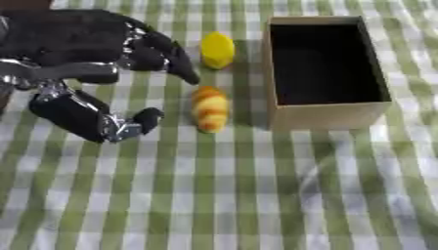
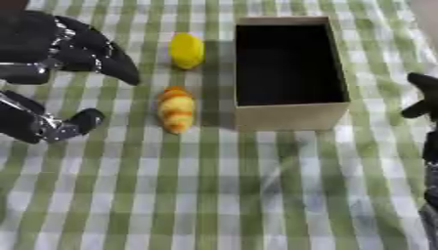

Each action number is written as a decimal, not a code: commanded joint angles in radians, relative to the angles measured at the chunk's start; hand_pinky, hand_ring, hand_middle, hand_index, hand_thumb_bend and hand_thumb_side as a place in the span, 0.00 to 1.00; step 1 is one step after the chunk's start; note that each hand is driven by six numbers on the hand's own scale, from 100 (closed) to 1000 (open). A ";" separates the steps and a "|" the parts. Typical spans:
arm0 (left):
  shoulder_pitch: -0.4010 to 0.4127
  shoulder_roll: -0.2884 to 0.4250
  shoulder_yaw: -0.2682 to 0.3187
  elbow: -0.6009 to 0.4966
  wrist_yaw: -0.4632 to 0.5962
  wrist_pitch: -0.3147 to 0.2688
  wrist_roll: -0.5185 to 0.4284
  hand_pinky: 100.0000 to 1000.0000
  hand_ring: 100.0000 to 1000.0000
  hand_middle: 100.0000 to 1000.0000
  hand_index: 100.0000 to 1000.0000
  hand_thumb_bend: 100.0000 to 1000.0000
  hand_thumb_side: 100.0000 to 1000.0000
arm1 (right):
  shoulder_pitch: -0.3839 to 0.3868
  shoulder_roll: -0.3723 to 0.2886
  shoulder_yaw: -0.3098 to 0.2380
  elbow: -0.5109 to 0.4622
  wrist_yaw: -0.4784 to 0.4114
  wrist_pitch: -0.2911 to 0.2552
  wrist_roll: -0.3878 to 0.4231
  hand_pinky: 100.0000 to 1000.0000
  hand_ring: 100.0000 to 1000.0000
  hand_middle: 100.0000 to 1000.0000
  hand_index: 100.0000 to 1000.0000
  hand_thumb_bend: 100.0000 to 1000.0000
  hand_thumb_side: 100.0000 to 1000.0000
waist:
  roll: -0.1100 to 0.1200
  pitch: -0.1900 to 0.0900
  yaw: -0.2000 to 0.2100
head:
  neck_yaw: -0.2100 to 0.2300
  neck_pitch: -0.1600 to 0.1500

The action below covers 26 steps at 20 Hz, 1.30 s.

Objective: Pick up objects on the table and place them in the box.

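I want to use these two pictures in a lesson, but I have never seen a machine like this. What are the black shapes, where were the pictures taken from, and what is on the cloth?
Both pictures come from one moment, taken by the two eyes of a camera in a humanoid robot's head, looking down at a table; that is why they nearly match. The big black and silver shape on the left is the robot's left hand, fingers and thumb spread open, holding nothing. In the right eye view, the dark shape at the right edge is its right hand; too little shows to tell its fingers' state. On the green checked tablecloth stand an open cardboard box, which looks empty, and beside it two small things: a yellow object and an orange and yellow striped one. Neither is being touched.
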 commanded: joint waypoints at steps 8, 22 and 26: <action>-0.038 -0.045 -0.045 0.102 -0.107 -0.060 -0.140 0.78 0.80 0.77 0.87 0.34 0.05 | -0.012 -0.018 0.008 -0.017 -0.009 0.036 0.009 0.91 0.81 0.45 0.72 0.00 0.48 | 0.010 -0.023 -0.008 | 0.007 0.018; -0.054 -0.136 -0.073 0.275 -0.233 -0.093 -0.165 0.77 0.81 0.78 0.87 0.36 0.04 | -0.024 -0.009 0.023 -0.017 -0.023 0.078 0.036 0.92 0.81 0.43 0.72 0.00 0.46 | 0.012 -0.022 -0.017 | 0.019 0.028; -0.053 -0.157 -0.067 0.332 -0.283 -0.111 -0.134 0.77 0.81 0.78 0.87 0.35 0.07 | -0.026 -0.006 0.027 -0.017 -0.025 0.088 0.044 0.92 0.81 0.43 0.72 0.00 0.48 | 0.014 -0.019 -0.019 | 0.022 0.027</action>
